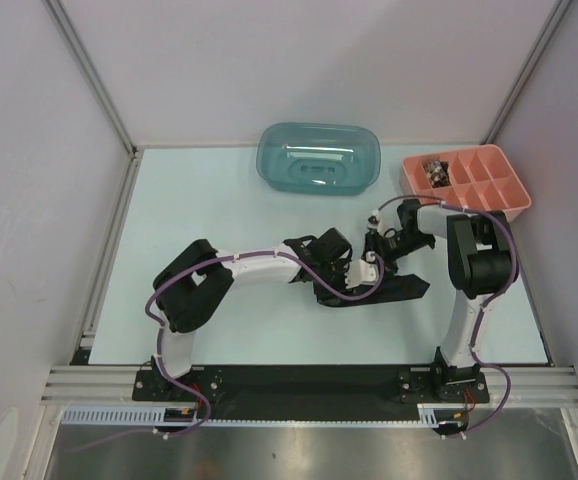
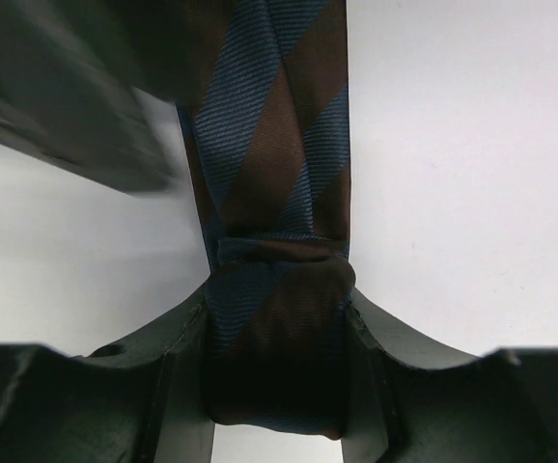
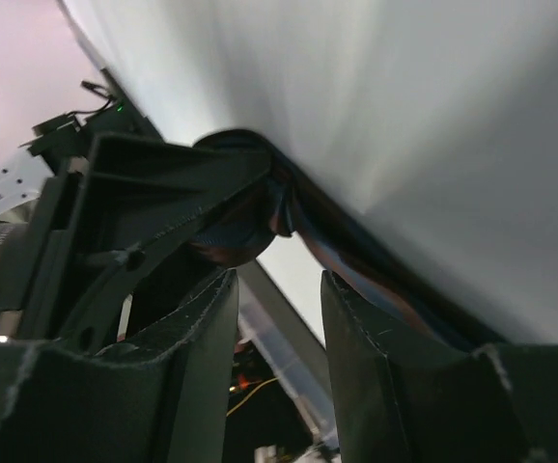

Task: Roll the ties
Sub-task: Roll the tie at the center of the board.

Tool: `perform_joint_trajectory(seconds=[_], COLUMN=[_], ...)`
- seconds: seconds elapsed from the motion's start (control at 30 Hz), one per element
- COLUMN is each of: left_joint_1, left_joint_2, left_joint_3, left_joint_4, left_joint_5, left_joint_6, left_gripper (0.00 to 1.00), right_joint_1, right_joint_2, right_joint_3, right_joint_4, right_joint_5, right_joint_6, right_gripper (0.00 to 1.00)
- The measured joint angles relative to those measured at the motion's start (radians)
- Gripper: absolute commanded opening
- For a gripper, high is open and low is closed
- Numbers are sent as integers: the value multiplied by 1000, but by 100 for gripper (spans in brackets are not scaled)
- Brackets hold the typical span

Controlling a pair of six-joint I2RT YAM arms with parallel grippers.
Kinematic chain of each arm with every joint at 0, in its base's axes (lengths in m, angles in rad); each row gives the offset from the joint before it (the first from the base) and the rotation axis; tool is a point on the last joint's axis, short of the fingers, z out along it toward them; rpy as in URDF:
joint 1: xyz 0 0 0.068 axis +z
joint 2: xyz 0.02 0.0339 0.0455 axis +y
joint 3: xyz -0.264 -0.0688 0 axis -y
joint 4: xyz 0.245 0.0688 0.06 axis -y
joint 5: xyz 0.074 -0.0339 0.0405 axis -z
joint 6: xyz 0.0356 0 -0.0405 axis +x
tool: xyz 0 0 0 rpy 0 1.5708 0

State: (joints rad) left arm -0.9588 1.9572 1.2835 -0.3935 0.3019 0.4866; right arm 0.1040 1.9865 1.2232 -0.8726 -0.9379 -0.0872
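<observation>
A dark tie with blue and brown stripes (image 1: 401, 288) lies on the table's middle right, partly rolled. My left gripper (image 1: 353, 272) is shut on the rolled end. In the left wrist view the roll (image 2: 279, 338) fills the gap between the jaws of the left gripper (image 2: 277, 304), and the flat tie (image 2: 269, 145) runs away from it. My right gripper (image 1: 372, 250) hovers just behind the roll. In the right wrist view it (image 3: 277, 289) is open and empty, with the roll (image 3: 231, 236) and the trailing tie (image 3: 376, 275) just ahead of its fingertips.
A teal plastic tub (image 1: 319, 158) stands at the back centre. A pink compartment tray (image 1: 489, 185) at the back right holds small items (image 1: 435, 172) in one corner cell. Side walls stand to the left and right.
</observation>
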Motion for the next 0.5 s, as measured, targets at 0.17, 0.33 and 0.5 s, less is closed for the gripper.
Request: perform_joint_trajectory(seconds=[0.17, 0.33, 0.5], left_joint_1=[0, 2, 5], left_joint_2=[0, 0, 0], left_joint_3=[0, 0, -1], left_joint_4=[0, 2, 2], left_joint_5=[0, 2, 4], left_joint_6=[-6, -14, -23], left_gripper=[17, 17, 17], right_joint_1=[36, 64, 99], right_joint_2=[-52, -109, -130], right_joint_3=[-173, -228, -250], right_joint_4=[161, 296, 388], right_joint_5=[-58, -80, -97], right_joint_6=[135, 235, 298], right_gripper=[47, 47, 47])
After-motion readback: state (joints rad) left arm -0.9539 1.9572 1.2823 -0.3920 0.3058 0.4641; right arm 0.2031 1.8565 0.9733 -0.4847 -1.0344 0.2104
